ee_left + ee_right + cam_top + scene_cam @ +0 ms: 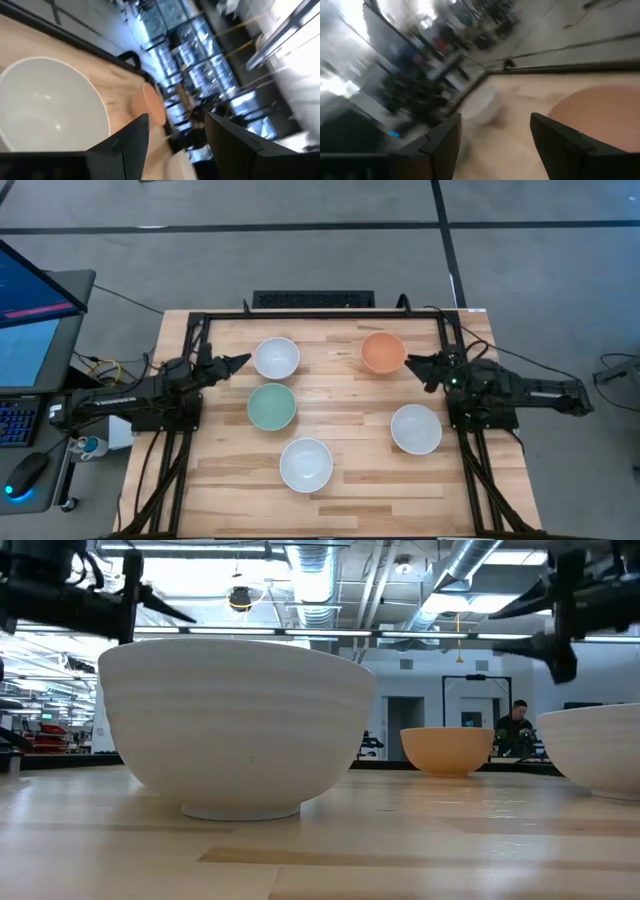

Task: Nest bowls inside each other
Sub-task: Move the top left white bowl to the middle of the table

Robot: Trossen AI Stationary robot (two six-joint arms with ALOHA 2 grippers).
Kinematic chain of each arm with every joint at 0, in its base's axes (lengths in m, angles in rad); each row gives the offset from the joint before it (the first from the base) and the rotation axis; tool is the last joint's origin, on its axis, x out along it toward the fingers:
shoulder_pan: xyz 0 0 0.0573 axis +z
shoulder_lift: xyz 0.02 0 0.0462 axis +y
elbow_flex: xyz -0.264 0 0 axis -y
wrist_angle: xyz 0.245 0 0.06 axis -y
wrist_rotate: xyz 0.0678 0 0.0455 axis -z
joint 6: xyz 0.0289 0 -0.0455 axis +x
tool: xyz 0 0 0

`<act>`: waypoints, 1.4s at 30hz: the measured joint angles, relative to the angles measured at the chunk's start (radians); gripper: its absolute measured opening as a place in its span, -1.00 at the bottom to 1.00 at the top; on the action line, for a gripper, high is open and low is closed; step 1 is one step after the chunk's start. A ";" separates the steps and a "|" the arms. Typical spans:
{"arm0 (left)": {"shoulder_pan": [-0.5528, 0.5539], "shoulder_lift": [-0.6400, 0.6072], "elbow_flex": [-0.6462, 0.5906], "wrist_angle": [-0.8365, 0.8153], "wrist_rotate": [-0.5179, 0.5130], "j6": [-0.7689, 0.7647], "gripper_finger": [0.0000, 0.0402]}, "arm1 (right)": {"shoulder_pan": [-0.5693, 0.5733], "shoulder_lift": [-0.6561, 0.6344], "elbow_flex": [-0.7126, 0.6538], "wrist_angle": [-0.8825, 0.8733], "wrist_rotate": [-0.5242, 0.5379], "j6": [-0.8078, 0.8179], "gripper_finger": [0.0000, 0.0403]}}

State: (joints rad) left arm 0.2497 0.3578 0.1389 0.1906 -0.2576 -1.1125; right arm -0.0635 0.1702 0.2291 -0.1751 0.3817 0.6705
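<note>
Five bowls lie apart on the wooden table point(340, 395); none nested.

Left gripper point(238, 363), fingers apart and empty, sits just beside a white bowl point(277, 357), mint green bowl point(271, 406) near below it. Right gripper point(415, 365), fingers apart, empty, sits just beside the orange bowl point(383, 352). White bowls point(416, 428) and point(306, 464) lie farther off.

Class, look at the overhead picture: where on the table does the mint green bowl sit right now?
In the high view the mint green bowl sits left of centre, just below a white bowl and above another white bowl, near the left gripper.
</note>
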 joint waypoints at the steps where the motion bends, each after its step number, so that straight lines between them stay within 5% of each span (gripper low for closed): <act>1: 0.000 0.027 0.027 -0.030 0.011 0.015 -0.08 | 0.000 0.036 0.053 -0.048 0.016 -0.058 0.29; 8: 0.000 0.275 0.221 -0.206 0.069 0.196 -0.08 | -0.054 0.403 0.400 -0.446 0.128 -0.420 0.29; 12: 0.000 0.444 0.347 -0.343 0.129 0.314 -0.08 | -0.137 0.600 0.473 -0.584 0.094 -0.457 0.29; 19: 0.001 0.619 0.580 -0.538 0.173 0.529 -0.08 | -0.251 0.838 0.547 -0.577 -0.062 -0.499 0.29; 29: 0.074 0.641 0.671 -0.916 0.173 0.736 -0.08 | -0.281 0.906 0.654 -0.570 -0.077 -0.548 0.29; 42: 0.108 0.786 0.683 -1.100 0.141 1.243 -0.08 | -0.257 1.001 0.655 -0.565 -0.119 -0.507 0.29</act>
State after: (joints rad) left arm 0.3578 1.1436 0.8216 -0.9091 -0.1165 0.1303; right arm -0.3205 1.1712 0.8837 -0.7402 0.2622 0.1632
